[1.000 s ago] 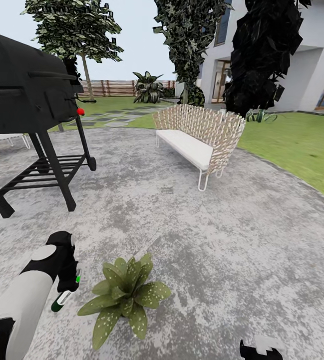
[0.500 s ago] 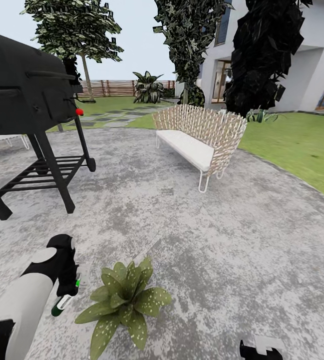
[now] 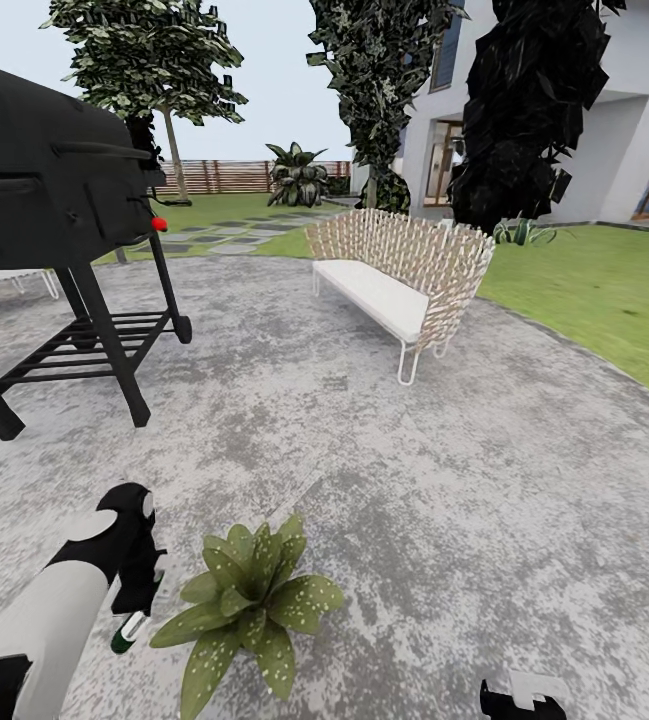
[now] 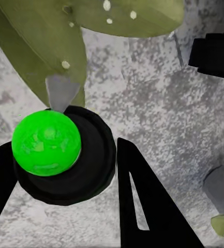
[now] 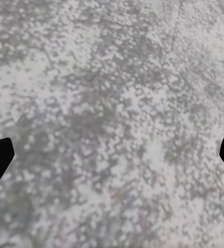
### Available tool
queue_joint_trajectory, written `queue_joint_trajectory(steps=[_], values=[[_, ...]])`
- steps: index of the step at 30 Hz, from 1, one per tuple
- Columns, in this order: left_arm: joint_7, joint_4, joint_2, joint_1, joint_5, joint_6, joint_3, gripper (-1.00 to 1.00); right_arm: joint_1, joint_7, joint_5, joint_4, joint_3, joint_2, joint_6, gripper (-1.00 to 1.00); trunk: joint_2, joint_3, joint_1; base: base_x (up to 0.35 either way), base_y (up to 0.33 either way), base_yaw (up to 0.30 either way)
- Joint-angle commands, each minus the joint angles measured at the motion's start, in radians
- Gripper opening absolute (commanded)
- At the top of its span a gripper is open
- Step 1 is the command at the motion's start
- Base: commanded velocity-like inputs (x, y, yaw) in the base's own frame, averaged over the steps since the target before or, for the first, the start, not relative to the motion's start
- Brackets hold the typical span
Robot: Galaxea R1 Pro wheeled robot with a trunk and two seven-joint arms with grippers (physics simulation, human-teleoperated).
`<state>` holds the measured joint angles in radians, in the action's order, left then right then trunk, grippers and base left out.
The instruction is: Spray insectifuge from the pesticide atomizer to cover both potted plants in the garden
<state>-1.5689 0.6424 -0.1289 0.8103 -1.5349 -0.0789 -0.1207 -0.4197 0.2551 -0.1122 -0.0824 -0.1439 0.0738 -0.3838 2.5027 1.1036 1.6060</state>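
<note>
One potted plant (image 3: 249,598), a low rosette of pale-speckled green leaves, sits on the grey patio (image 3: 434,480) at the near left. Just left of it, my left gripper (image 3: 136,598) is shut on the pesticide atomizer (image 3: 127,634), whose green and pale end pokes out below the black fingers. In the left wrist view the atomizer (image 4: 46,142) appears end-on as a bright green round tip on a dark disc, held between the fingers (image 4: 148,206), with the plant's leaves (image 4: 49,46) close beyond it. My right gripper (image 5: 112,157) stands open over bare paving.
A black barbecue grill (image 3: 44,190) on legs stands at the left. A wicker bench (image 3: 394,270) with a white cushion sits mid-patio. Lawn (image 3: 604,290) borders the right side, with dark trees (image 3: 524,110), a house and a wooden fence (image 3: 224,176) behind.
My left gripper has sunk a little with the atomizer in it, staying beside the plant. The view shifted slightly at first.
</note>
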Motion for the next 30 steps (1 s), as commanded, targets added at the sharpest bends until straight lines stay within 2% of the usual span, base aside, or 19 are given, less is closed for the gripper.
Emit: queue_joint_trajectory(steps=[1,5,8,9,12,15,20,23,30], values=[[-0.002,0.018,0.004,0.002,-0.005,-0.008,-0.004,-1.0,-0.001,0.003,-0.011,0.001,-0.008,0.0,-0.003,1.0,0.0,0.001,0.0,0.0,0.0,0.0],[-0.002,0.078,0.004,0.003,-0.007,-0.006,-0.003,-1.0,-0.001,0.003,-0.011,0.001,-0.008,0.0,-0.003,1.0,0.0,0.001,0.0,0.0,0.0,0.0],[-0.002,0.081,0.007,0.002,-0.01,-0.006,-0.002,-1.0,-0.001,0.003,-0.011,0.001,-0.008,0.0,-0.003,1.0,0.0,0.001,0.0,0.0,0.0,0.0],[-0.002,0.076,0.006,-0.003,-0.025,-0.005,-0.001,-1.0,-0.001,0.003,-0.011,0.001,-0.008,0.0,-0.004,1.0,0.0,0.001,0.0,0.0,0.0,0.0],[-0.002,0.067,-0.015,-0.017,-0.059,-0.009,-0.001,-1.0,-0.001,0.002,-0.011,0.001,-0.008,0.0,-0.004,1.0,0.0,0.001,0.0,0.0,0.0,0.0],[-0.002,0.068,-0.056,-0.017,-0.07,-0.005,-0.003,-1.0,-0.001,0.003,-0.011,0.001,-0.008,0.0,-0.004,1.0,0.0,0.001,0.0,0.0,0.0,0.0],[-0.002,0.071,-0.043,-0.018,-0.059,0.001,-0.015,-1.0,-0.001,0.003,-0.011,0.001,-0.008,0.0,-0.004,1.0,0.0,0.001,0.0,0.0,0.0,0.0],[-0.002,0.066,-0.008,-0.02,-0.07,0.002,-0.007,-1.0,-0.001,0.003,-0.011,0.001,-0.008,0.0,-0.004,1.0,0.0,0.001,0.0,0.0,0.0,0.0],[-0.002,0.077,-0.001,-0.02,-0.065,0.002,-0.011,-1.0,-0.001,0.003,-0.011,0.001,-0.008,0.0,-0.004,1.0,0.0,0.001,0.0,-0.003,-0.097,0.0]])
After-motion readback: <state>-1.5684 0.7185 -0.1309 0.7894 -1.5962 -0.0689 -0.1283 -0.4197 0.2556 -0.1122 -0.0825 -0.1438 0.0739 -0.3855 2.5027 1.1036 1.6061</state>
